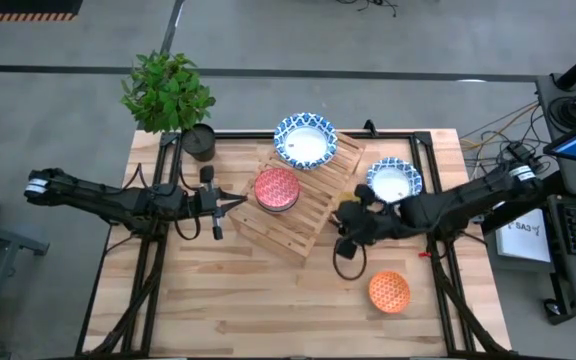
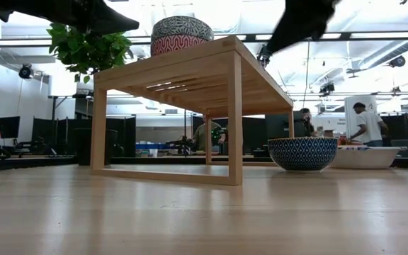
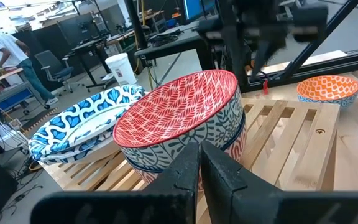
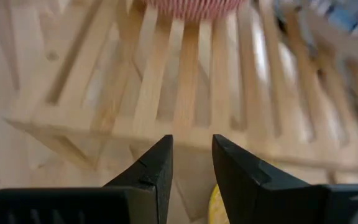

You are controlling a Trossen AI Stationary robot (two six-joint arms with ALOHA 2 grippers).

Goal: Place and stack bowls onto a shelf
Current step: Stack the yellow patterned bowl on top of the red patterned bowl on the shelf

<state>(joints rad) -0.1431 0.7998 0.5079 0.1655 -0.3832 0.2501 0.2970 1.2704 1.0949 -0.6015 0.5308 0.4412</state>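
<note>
Beside the shelf point(image 1: 303, 205), the right gripper point(image 1: 351, 212) is held high, jaws parted over a yellow bowl point(image 4: 214, 208); left jaws clenched.

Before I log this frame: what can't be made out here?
- Yellow thing, right wrist view: hidden behind the right gripper; unidentifiable.
- Red bowl, left wrist view: sits on a patterned bowl; how many below is hidden.
- Shelf top, low view: camera sits below it, so the contents are mostly unseen.

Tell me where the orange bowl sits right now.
In the high view the orange bowl sits alone on the bare tabletop at the right arm's side, off the shelf, nearer the viewer than the blue-rimmed white bowl.
</note>
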